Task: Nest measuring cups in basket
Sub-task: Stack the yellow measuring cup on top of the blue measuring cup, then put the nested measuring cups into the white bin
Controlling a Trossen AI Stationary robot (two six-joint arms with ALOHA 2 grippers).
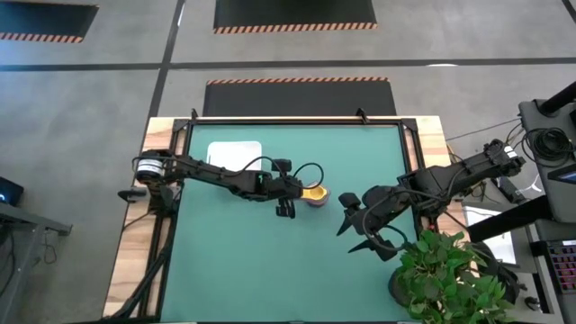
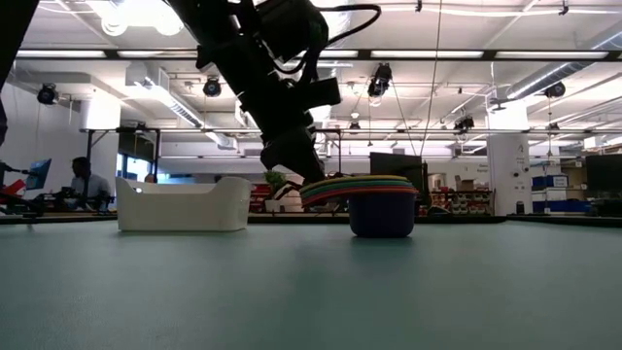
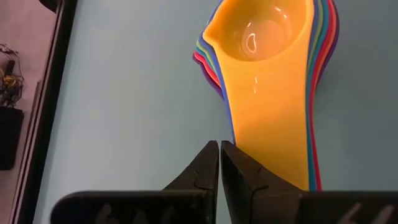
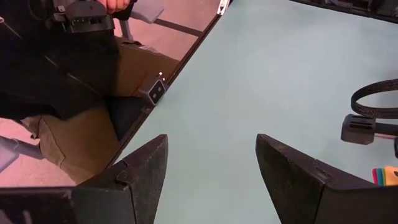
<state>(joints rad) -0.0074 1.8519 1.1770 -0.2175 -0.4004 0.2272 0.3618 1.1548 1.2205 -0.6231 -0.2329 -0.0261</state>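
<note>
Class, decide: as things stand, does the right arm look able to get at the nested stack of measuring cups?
Probably yes. The right gripper is open, with bare mat between it and the stack of measuring cups. The shut left gripper sits only at the handle side.

Grey concrete floor (image 1: 108, 117) with hazard-striped mats (image 1: 294, 13), bright ceiling lights (image 2: 146, 14), a potted plant (image 1: 450, 279)

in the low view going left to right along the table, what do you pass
white shallow plastic basket → shut left gripper, coming down from above → nested stack of coloured plastic measuring cups, handles pointing toward the gripper, dark blue cup at the bottom on the green table
</note>
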